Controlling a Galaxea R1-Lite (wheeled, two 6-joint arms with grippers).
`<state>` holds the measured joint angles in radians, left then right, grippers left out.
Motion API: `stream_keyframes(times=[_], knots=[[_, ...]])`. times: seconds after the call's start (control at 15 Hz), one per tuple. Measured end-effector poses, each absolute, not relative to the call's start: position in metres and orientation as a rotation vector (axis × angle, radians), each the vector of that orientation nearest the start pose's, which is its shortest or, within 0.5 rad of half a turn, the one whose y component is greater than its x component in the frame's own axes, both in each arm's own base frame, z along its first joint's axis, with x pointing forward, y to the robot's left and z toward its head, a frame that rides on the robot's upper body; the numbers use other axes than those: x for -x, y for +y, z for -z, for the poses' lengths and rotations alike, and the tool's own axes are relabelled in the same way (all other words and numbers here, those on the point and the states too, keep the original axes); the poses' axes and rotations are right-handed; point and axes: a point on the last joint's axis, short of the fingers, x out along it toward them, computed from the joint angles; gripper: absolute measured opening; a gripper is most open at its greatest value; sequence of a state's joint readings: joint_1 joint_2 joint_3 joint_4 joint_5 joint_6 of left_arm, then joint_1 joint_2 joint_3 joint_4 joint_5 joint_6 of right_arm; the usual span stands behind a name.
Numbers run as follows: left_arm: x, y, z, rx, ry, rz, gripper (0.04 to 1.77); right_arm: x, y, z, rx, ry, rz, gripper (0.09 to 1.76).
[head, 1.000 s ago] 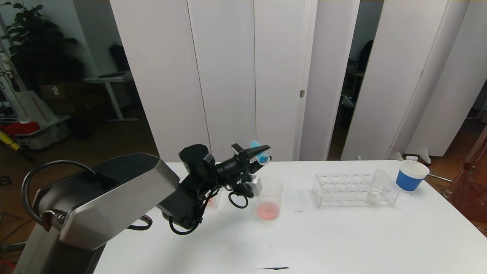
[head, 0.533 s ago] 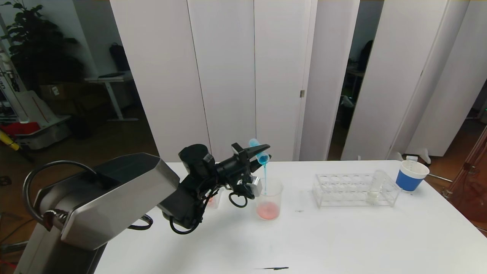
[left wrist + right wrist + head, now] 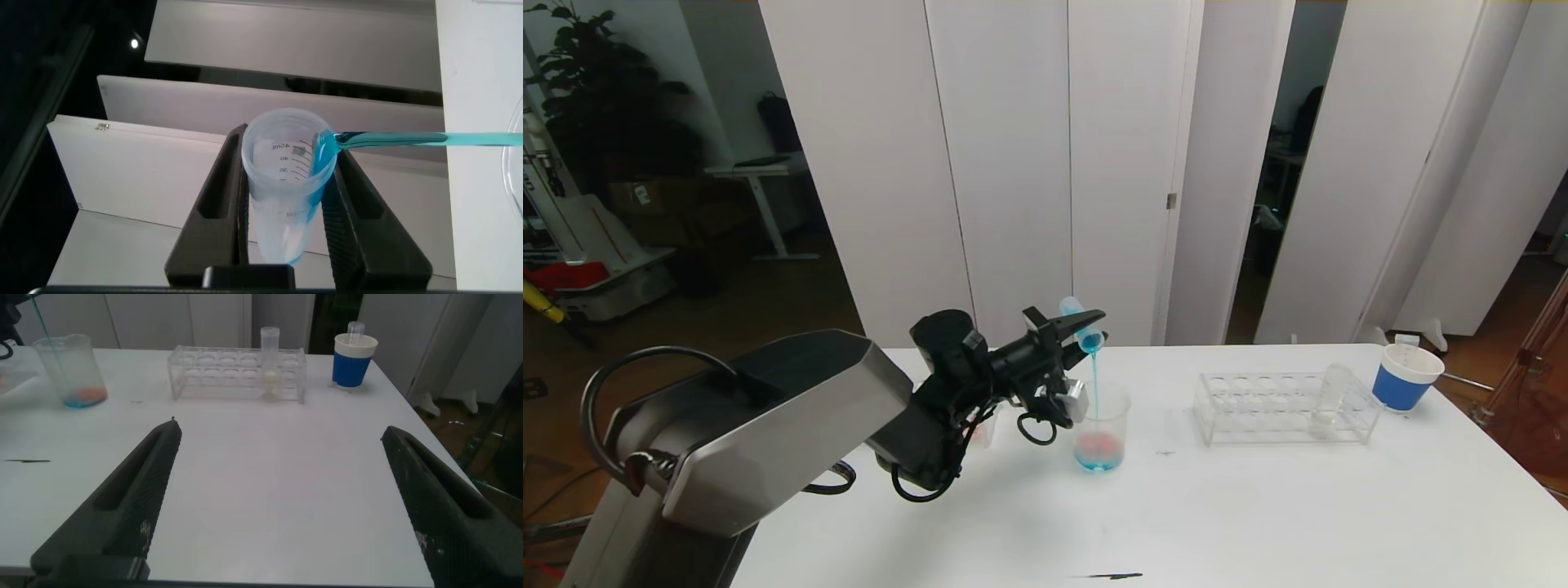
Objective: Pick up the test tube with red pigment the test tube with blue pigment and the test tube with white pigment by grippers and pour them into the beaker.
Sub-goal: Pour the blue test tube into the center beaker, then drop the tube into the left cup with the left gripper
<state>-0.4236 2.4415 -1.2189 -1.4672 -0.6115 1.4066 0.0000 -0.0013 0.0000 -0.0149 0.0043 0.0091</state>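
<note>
Above the clear straight-sided plastic beaker (image 3: 1101,427) on the white worktop (image 3: 1258,506), the left gripper (image 3: 1081,327) clamps the small clear test tube with blue pigment (image 3: 1082,325), tilted mouth-down so that a thin blue stream falls into the beaker. At the beaker's bottom, blue liquid pools around a reddish patch. From the left wrist view the tube (image 3: 288,196) sits squeezed between both black fingers (image 3: 219,204), liquid running off its lip. Well to the beaker's right stands a clear plastic tube rack (image 3: 1286,407) holding the test tube with white pigment (image 3: 1327,404) upright near its right end. Just beyond the rack sits a blue-and-white paper cup (image 3: 1405,376). The right gripper (image 3: 278,498) hovers low over the worktop, fingers spread wide and holding nothing.
</note>
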Motion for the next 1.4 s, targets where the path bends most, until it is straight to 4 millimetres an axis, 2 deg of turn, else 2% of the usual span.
stream_keyframes(times=[0.87,1.4], knots=[[-0.41,-0.211,-0.077,-1.295,-0.961,0.665,0.6,0.023,0.0,-0.077,-0.009,-0.016,-0.005,1.75],[-0.413,-0.211,-0.077,-1.323,-0.976,0.637,0.6,0.023,0.0,-0.077,-0.009,-0.017,-0.004,1.75]])
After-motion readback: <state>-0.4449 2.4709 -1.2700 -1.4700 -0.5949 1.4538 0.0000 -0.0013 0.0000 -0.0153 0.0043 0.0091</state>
